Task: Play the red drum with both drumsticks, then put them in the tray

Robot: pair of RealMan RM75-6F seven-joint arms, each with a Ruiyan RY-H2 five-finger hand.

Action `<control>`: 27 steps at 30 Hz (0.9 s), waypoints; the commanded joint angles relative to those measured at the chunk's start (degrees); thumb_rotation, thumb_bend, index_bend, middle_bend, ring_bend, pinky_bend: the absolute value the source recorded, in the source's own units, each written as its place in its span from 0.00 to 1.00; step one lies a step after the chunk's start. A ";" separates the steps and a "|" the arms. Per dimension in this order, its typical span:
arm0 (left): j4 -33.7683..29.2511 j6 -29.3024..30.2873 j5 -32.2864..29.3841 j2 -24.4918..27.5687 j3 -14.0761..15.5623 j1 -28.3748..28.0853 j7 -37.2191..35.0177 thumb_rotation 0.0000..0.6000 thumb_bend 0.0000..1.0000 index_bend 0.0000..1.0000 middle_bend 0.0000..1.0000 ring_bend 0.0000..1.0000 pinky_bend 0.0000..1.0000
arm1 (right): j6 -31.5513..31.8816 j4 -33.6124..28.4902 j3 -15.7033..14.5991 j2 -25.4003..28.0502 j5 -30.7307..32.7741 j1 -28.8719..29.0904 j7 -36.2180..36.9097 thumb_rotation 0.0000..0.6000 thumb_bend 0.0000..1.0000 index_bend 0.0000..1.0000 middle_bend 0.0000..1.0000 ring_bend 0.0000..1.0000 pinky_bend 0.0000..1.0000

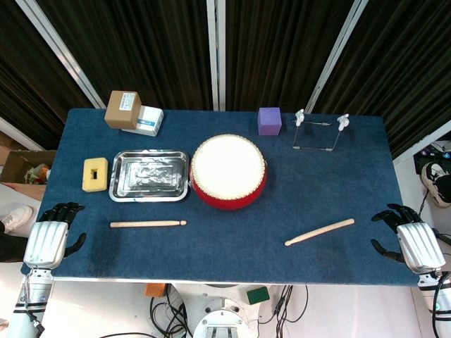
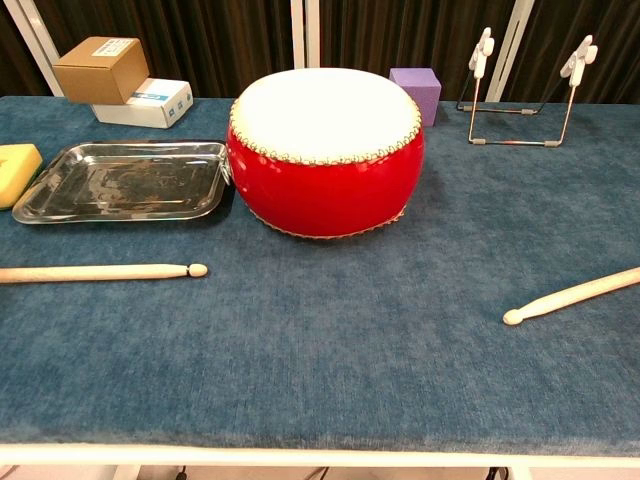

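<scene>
one drumstick (image 1: 148, 224) is laid left of the red drum (image 1: 228, 171) and the other drumstick (image 1: 319, 232) right, seemingly one per hand. the left hand (image 1: 48, 241) and right hand (image 1: 417, 246) are held empty, fingers spread.

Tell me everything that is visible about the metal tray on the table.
The metal tray is a shallow rectangular pan, silver and shiny, with rounded corners and a raised rim. Its floor looks wrinkled or embossed and reflects light. It holds nothing. It lies flat on the blue table cloth, left of the red drum; its right edge is very near the drum, and contact cannot be told. A yellow sponge lies close to its left side, and one drumstick lies in front of it, apart.
</scene>
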 commanded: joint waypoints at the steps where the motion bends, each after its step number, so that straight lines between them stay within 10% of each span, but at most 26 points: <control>1: -0.29 -1.10 -0.08 -0.29 -0.17 -0.67 0.93 1.00 0.27 0.28 0.25 0.20 0.32 | -0.28 -0.09 0.39 0.01 0.25 0.33 -0.02 1.00 0.21 0.41 0.41 0.19 0.26; 27: 5.08 -13.65 -15.56 -18.67 -4.16 -10.15 26.50 1.00 0.31 0.40 0.32 0.25 0.35 | -2.25 0.34 1.68 0.48 1.95 1.57 1.48 1.00 0.21 0.38 0.41 0.18 0.26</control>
